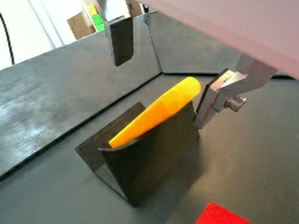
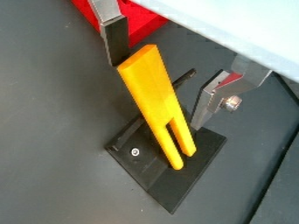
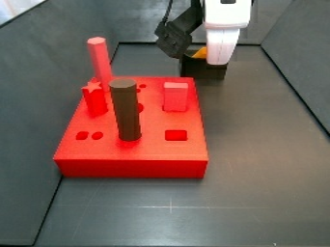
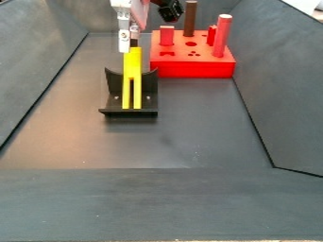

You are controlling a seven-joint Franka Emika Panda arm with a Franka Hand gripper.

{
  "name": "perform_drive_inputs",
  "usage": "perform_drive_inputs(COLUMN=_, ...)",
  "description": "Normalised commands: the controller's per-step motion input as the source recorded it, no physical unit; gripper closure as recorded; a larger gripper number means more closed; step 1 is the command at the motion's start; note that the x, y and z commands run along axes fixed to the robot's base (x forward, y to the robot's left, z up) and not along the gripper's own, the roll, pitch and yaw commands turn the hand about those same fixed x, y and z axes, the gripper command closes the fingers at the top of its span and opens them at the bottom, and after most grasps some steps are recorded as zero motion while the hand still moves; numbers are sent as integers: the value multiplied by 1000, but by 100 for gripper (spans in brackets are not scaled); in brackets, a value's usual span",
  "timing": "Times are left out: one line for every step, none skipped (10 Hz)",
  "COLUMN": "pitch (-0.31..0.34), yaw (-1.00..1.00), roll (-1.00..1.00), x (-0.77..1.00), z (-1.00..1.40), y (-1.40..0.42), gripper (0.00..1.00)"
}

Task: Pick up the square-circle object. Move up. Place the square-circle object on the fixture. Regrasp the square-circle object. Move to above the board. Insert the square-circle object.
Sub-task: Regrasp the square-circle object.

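The square-circle object [image 2: 155,101] is a long yellow piece of two joined bars. It leans tilted in the notch of the dark fixture [image 2: 158,171], seen also in a side view as the yellow piece [image 4: 131,76] on the fixture [image 4: 127,102]. My gripper [image 2: 158,92] is open, with its fingers on either side of the piece's upper end. One finger [image 2: 114,39] is close beside the top corner and the other finger [image 2: 214,98] stands well apart. A wrist view shows the same: gripper [image 1: 163,92] open astride the piece [image 1: 158,114]. The red board [image 4: 192,57] lies behind.
On the board [image 3: 129,135] stand a tall pink-red hexagonal peg [image 3: 96,58], a dark cylinder [image 3: 123,111] and a short red block [image 3: 176,95]. Dark sloping walls enclose the floor on both sides. In this side view the gripper [image 3: 194,43] partly hides the fixture.
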Motion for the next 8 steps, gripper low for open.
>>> perform_drive_inputs(pitch=204, yaw=89, roll=-6, x=84, z=3, y=-21, gripper=0)
perform_drive_inputs(pitch=204, yaw=89, roll=-6, x=84, z=3, y=-21, gripper=0)
perform_drive_inputs(pitch=204, yaw=89, roll=-6, x=84, z=3, y=-21, gripper=0)
perform_drive_inputs(pitch=204, yaw=89, roll=-6, x=84, z=3, y=-21, gripper=0)
perform_drive_inputs(pitch=204, yaw=89, roll=-6, x=84, z=2, y=-21, gripper=0)
perform_drive_inputs(pitch=204, yaw=89, roll=-6, x=84, z=2, y=-21, gripper=0)
perform_drive_inputs(pitch=204, yaw=89, roll=-6, x=84, z=2, y=-21, gripper=0)
perform_drive_inputs(pitch=204, yaw=89, roll=-6, x=84, z=2, y=-21, gripper=0)
